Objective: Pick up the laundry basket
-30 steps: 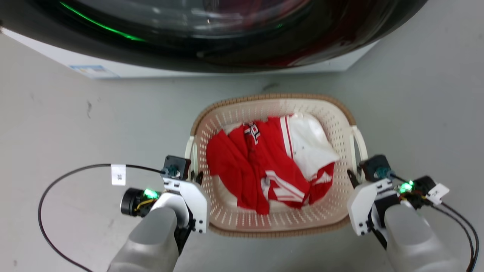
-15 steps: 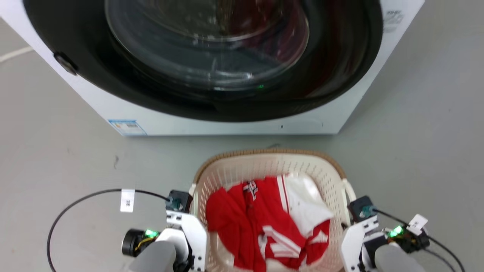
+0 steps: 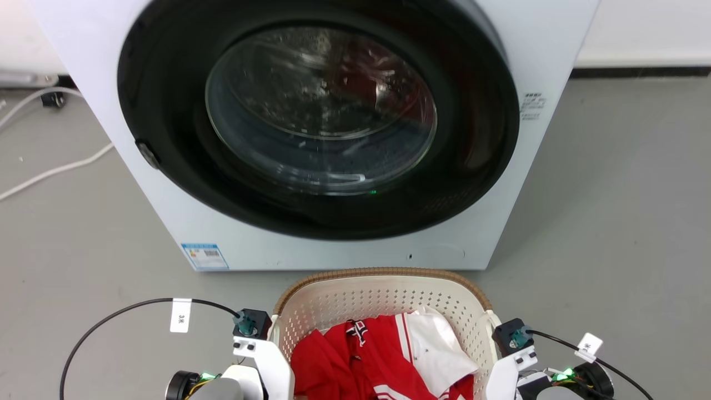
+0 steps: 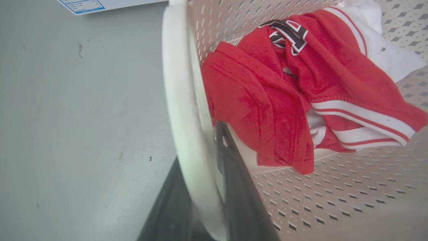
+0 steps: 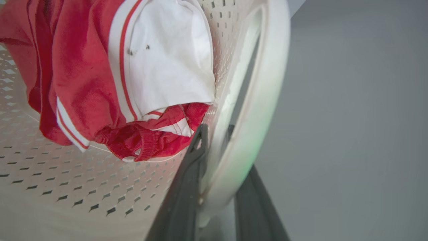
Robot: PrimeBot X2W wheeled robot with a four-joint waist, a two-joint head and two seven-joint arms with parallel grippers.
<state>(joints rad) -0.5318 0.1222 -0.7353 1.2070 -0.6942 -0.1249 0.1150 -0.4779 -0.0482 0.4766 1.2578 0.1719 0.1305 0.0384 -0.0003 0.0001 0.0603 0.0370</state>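
The cream perforated laundry basket with a brown woven rim sits low in the head view, in front of the washing machine, with red and white clothes inside. My left gripper is at its left side and my right gripper at its right side. In the left wrist view the white loop handle runs between the two dark fingers of the left gripper, which is shut on it. The right gripper likewise clamps the other loop handle.
A white front-loading washing machine with a dark round door stands just beyond the basket. White cables lie on the grey floor at the far left. Open grey floor stretches to the right.
The whole head view has shifted: the camera has risen, more of the washing machine's front has come into view, and the basket sits lower in the picture. Both grippers stay at the handles.
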